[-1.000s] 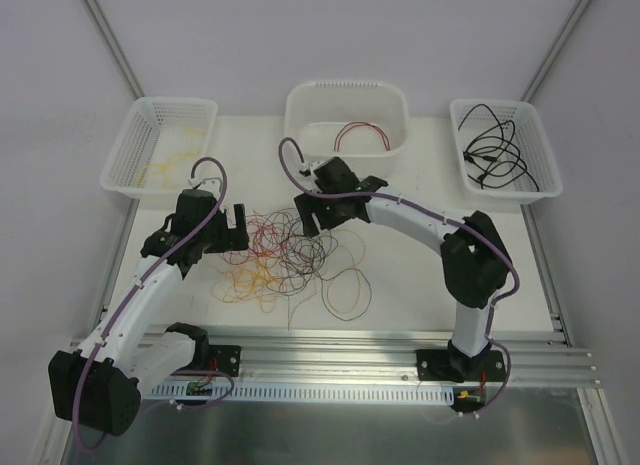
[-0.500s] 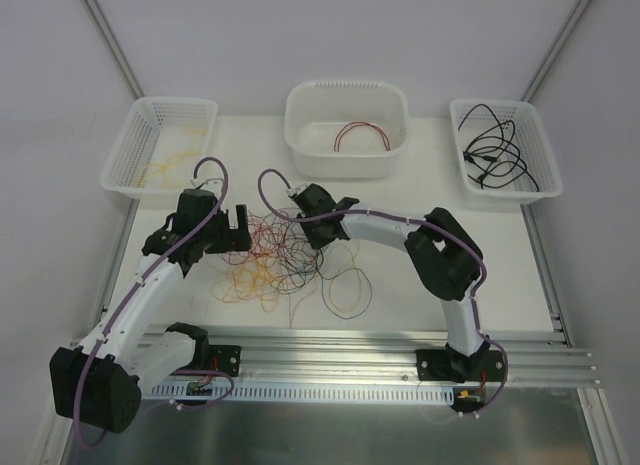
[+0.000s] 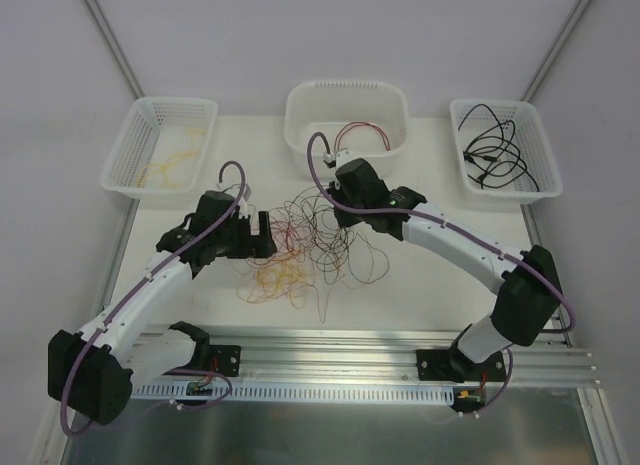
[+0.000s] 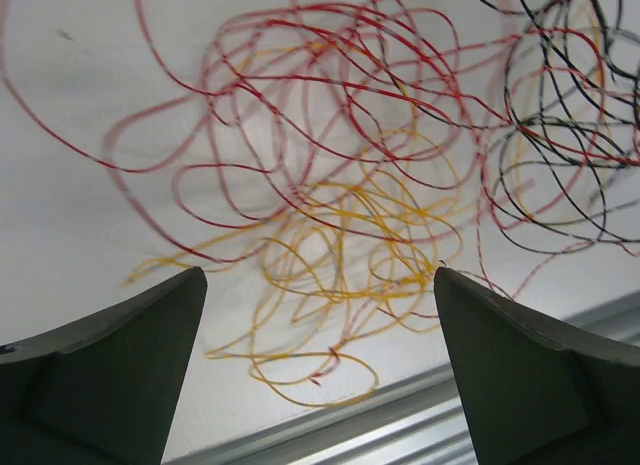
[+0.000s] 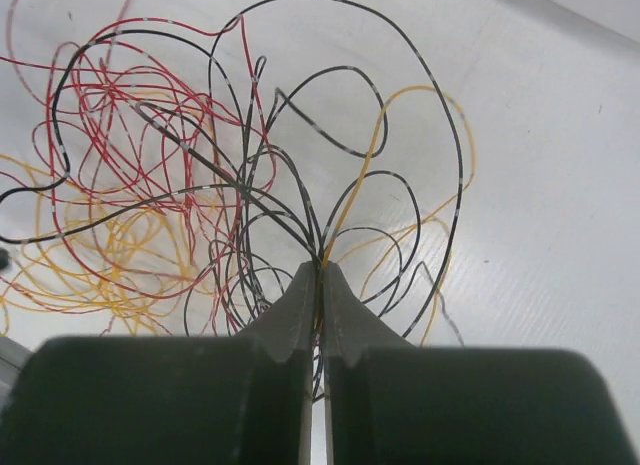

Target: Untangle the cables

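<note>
Up close, the right pincer is pressed shut. A few black and yellow strands of the cables run straight into the seam between its fingers. How many it grips cannot be counted, since they vanish between the dark pads. Ahead of its tips the strands fan out into red, black and yellow loops. From above, the right pincer sits at the far edge of the cables, with its fingertips hidden under its own body.

The left pincer is spread wide and holds nothing. Yellow loops lie between and just ahead of its fingers, with red ones farther ahead and black ones toward the right of its wrist view. The red strands there are blurred. From above, the left pincer stands at the clump's left edge; it does not touch the desk.

A small green board by the left arm's base is too small for any print to be read.

The desk is plain white, with a ribbed metal rail along its near side. Beyond both pincers stand three white baskets: the left basket holds faint yellow wire, the middle basket a red one, and the right basket black ones. Pale walls and slanting metal struts close in the space.
</note>
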`<state>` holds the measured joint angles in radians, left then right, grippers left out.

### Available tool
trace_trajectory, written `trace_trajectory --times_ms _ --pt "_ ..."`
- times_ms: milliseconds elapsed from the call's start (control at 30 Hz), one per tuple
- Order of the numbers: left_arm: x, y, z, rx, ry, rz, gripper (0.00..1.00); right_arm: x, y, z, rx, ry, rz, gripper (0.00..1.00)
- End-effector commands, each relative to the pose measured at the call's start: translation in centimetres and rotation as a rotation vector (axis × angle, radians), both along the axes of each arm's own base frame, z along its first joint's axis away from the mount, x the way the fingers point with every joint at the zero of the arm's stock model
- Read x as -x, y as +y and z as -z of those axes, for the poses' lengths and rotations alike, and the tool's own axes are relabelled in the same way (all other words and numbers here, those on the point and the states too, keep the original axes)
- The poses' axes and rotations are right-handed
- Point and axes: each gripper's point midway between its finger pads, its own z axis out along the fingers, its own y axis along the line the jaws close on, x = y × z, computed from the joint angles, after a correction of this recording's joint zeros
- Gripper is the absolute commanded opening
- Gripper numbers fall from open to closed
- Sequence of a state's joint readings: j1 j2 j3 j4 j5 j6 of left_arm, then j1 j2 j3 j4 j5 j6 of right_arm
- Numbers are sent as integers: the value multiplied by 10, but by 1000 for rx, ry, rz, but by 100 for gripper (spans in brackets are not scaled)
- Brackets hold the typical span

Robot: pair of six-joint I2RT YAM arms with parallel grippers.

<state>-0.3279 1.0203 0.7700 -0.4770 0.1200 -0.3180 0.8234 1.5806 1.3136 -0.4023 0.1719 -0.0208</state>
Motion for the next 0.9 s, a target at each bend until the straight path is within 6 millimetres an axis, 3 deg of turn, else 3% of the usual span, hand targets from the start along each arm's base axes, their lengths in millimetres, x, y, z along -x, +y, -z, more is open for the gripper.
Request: trace_trajectory --times_ms 0,67,100,167,233,333,700,867 --pt "13 -36 -6 93 4 -2 99 12 -10 0 9 22 16 1" --pt "23 -43 -2 75 -9 -44 99 15 -13 4 -1 34 30 1" --pt "31 -43 9 102 29 -121 99 16 -14 5 -5 35 37 1" --pt "37 -38 12 113 -13 -213 99 18 -16 7 -7 37 41 1" --pt "43 -29 29 133 -7 -348 99 19 -16 7 -17 37 45 1" --pt "53 -34 39 147 -4 -393 99 21 -13 9 -45 42 46 1" --pt "36 -56 55 1 -34 -457 95 30 -9 16 -108 62 40 1" --pt "24 -71 55 -36 -63 -456 84 35 -6 19 -119 75 30 1"
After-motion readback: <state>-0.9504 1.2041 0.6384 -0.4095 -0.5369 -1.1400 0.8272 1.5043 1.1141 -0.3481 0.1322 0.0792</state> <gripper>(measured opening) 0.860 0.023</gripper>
